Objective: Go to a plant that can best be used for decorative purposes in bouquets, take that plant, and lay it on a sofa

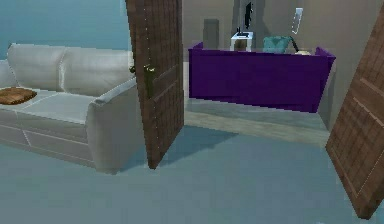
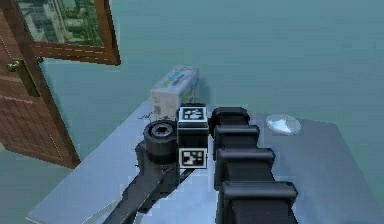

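A pale grey sofa [image 1: 60,95] stands at the forward view's left, with a brown cushion [image 1: 15,96] on its seat. In the arm side view the dark arm [image 2: 245,170] rises from the bottom edge over a grey tabletop [image 2: 100,175]. Two white marker squares [image 2: 192,136] sit at its end. Left of them is the gripper's round dark body [image 2: 158,140], and the gripper [image 2: 130,205] points its thin fingers down toward the bottom edge. Their tips are hard to make out, so I cannot tell whether it holds anything.
A brown door [image 1: 157,75] stands ajar beside the sofa's arm, and another door [image 1: 362,140] is at the right edge. Beyond is what looks like a purple sofa from behind, with furniture past it. On the table lie a pale box [image 2: 175,90] and a clear dish [image 2: 283,124]. A framed picture [image 2: 70,28] hangs beside a door [image 2: 25,95].
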Tool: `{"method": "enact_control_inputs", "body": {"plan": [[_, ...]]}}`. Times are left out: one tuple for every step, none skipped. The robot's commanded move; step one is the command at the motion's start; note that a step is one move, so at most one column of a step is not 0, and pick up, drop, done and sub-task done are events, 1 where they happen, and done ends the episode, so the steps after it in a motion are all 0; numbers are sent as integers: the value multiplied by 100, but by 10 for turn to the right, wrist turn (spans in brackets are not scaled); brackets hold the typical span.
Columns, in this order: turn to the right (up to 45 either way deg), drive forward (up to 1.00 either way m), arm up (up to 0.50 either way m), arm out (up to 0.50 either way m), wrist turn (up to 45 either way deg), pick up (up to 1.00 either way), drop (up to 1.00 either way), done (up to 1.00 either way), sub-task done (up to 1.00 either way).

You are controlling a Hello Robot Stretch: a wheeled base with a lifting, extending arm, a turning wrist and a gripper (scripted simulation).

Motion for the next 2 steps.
{"method": "enact_control_inputs", "body": {"plan": [[0, 0, 0, 0, 450, 0, 0, 0, 0], [0, 0, 0, 0, 450, 0, 0, 0, 0]]}}
